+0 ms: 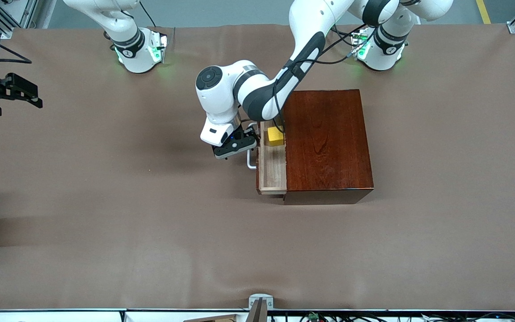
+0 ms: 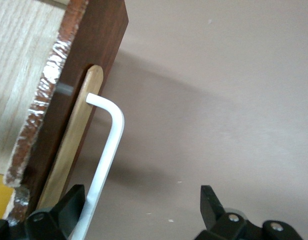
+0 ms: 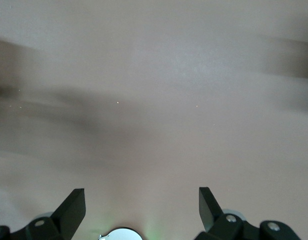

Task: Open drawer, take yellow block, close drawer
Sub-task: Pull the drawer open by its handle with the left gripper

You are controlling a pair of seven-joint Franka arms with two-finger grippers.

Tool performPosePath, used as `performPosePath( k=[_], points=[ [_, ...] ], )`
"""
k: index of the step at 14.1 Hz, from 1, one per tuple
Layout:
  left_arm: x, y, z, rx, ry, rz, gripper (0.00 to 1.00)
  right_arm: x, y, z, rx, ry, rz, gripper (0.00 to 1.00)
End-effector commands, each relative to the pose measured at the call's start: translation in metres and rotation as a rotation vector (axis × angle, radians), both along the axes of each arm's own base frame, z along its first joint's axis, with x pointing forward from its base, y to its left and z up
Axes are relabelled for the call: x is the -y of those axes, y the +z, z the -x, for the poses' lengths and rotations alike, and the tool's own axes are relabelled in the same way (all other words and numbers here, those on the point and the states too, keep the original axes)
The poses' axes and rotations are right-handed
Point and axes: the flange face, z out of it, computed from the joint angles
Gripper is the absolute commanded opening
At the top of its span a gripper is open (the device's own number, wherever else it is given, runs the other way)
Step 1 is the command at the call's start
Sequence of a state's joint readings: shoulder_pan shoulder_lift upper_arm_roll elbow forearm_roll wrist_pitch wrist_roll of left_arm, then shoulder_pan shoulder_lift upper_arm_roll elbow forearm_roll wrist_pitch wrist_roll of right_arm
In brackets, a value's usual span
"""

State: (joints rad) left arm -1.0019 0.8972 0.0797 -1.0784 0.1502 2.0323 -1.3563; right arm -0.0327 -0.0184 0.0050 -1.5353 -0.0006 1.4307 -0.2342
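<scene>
The drawer (image 1: 272, 172) of the dark reddish-brown box (image 1: 327, 143) is pulled partly out toward the right arm's end of the table. The yellow block (image 1: 275, 135) lies in its pale interior, at the end farther from the front camera; a sliver of it also shows in the left wrist view (image 2: 0, 192). My left gripper (image 1: 239, 145) is open at the white handle (image 1: 251, 163). In the left wrist view the handle (image 2: 106, 150) runs between the jaws (image 2: 141, 195), close beside one finger (image 2: 69, 202). My right gripper (image 1: 16, 91) waits open and empty at the right arm's end (image 3: 141, 200).
The brown table cover (image 1: 150, 223) stretches around the box. The left arm's elbow (image 1: 221, 87) hangs over the table beside the box's closed top. A metal bracket (image 1: 259, 306) sits at the table edge nearest the front camera.
</scene>
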Motion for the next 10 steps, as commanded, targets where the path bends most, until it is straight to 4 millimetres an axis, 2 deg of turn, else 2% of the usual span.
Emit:
performPosePath(
  k=[1, 4, 7, 10],
  points=[
    [0.044, -0.013, 0.016, 0.057, 0.019, 0.222, 1.00, 0.001, 0.003, 0.002, 0.001, 0.003, 0.016, 1.00],
    [0.047, -0.004, 0.018, 0.063, 0.032, 0.243, 1.00, 0.002, 0.002, 0.002, -0.002, 0.000, 0.016, 1.00],
    [0.041, -0.007, 0.016, 0.061, 0.034, 0.201, 1.00, 0.002, 0.002, 0.002, -0.002, 0.000, 0.016, 1.00],
    [0.021, 0.022, 0.007, 0.022, 0.066, 0.113, 1.00, 0.002, 0.002, 0.002, -0.002, 0.000, 0.016, 1.00]
  ],
)
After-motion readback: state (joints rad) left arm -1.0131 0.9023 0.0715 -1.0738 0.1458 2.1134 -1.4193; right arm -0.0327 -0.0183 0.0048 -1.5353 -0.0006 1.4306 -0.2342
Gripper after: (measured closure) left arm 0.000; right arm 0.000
